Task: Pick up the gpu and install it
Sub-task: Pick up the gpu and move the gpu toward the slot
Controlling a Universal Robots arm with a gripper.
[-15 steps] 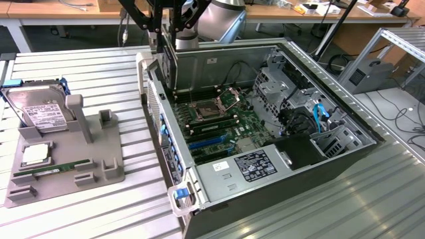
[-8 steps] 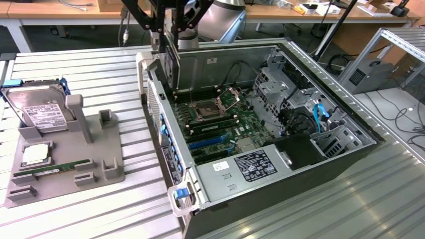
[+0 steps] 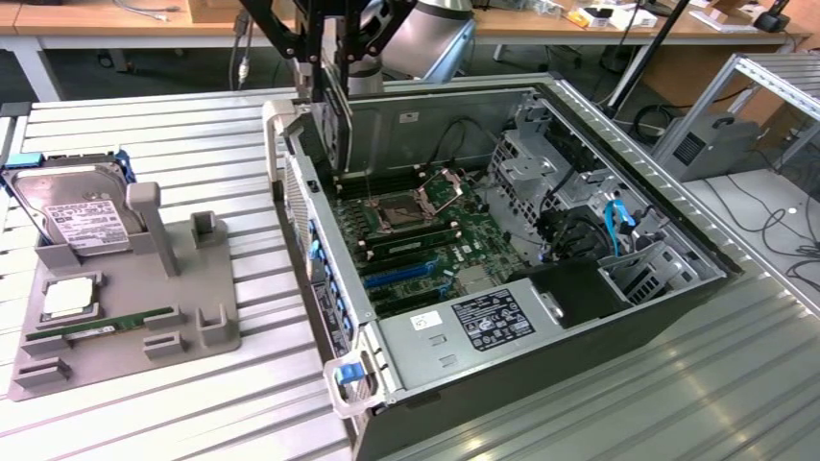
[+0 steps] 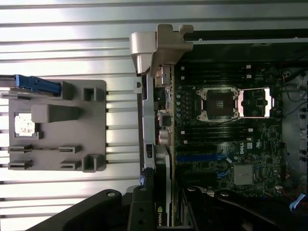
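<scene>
The ribbed silver desk (image 3: 167, 134) is bare metal with a soft sheen; the grey moulded holder (image 3: 205, 288) on it is smooth matt plastic. The open computer case (image 3: 410, 125) is dull sheet metal, the silver hard drive (image 3: 75, 197) shiny with a white paper label (image 3: 90, 226), the thin dark gpu (image 3: 337, 125) matt black.

Silver-grey rounded arm joint (image 3: 429, 43), black slim linkage bars (image 3: 284, 24), matte black fingers (image 4: 139, 211), small round screw (image 4: 111, 194)
</scene>
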